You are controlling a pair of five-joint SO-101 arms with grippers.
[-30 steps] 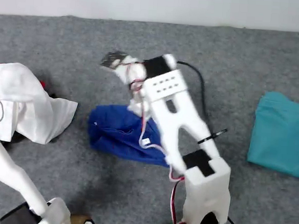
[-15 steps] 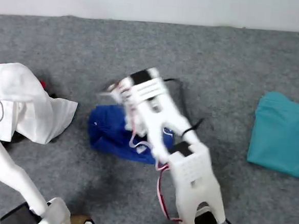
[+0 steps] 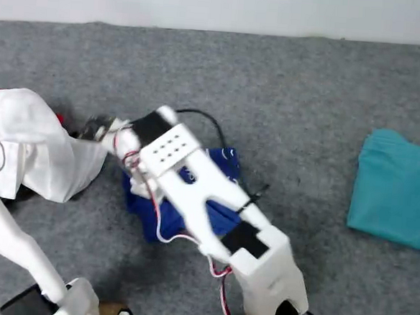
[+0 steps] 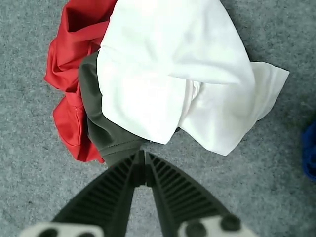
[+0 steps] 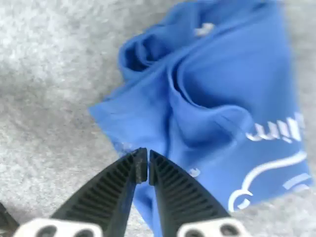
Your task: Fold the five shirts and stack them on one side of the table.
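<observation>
**Folding the blue shirt (image 5: 222, 98) comes next**

The right gripper (image 5: 142, 165) hangs over the crumpled blue shirt's edge, mid counter (image 3: 309, 85), jaws pressed together and empty. The left gripper (image 4: 143, 165), likewise closed on nothing, sits by the white shirt (image 4: 163, 74). Next, the right gripper likely must open and pinch a hem.

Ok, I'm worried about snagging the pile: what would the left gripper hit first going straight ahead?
Probably the dark shirt, sticking out under the white shirt: its edge lies just ahead of the left gripper, whose jaws are shut. Depth is unclear.
</observation>
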